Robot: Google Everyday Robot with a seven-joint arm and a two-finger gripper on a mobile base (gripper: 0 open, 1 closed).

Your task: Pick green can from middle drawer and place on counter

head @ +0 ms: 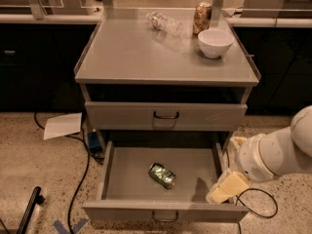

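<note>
The green can (162,175) lies on its side on the flat grey bottom of the open middle drawer (122,179), near its centre. My gripper (227,187) hangs at the end of the white arm (278,155), over the drawer's right side wall near the front right corner. It is to the right of the can and apart from it. The grey counter (141,52) is the cabinet top above.
On the counter stand a white bowl (215,43), a clear plastic bottle lying down (165,22) and a brown can (202,17). A closed drawer (165,115) sits above the open one. Paper (62,126) and cables (80,179) lie on the floor at the left.
</note>
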